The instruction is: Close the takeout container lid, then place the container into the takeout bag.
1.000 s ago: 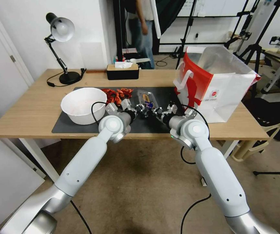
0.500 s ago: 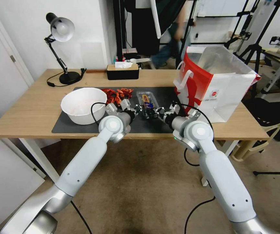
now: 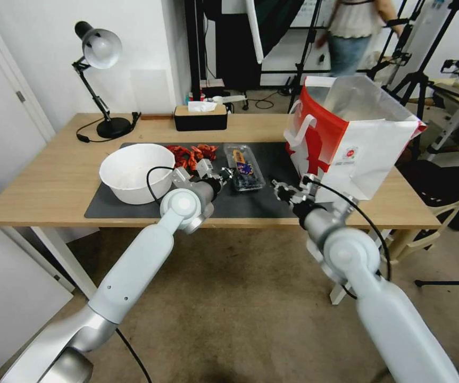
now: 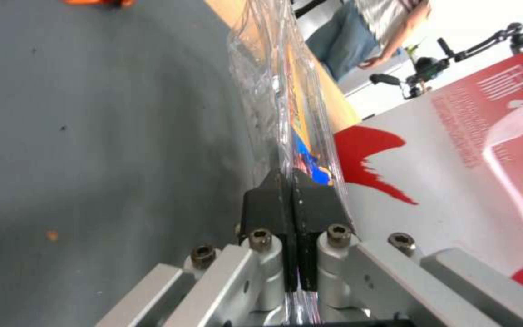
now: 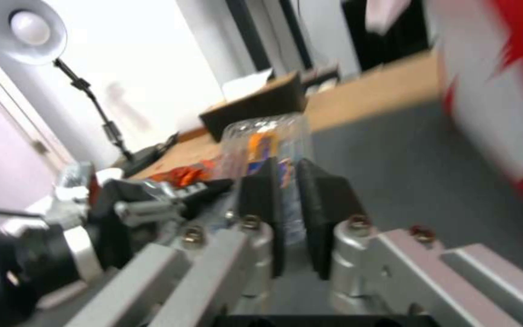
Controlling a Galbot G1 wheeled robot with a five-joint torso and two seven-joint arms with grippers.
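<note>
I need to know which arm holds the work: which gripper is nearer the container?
Left. The left gripper is shut on the container's edge; the right gripper is apart from it, nearer the bag.

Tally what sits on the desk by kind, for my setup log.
Lamp: 1
Tissue box: 1
Mat: 1
Bowl: 1
Container: 1
Bag: 1
Red food pile: 1
Total: 7
</note>
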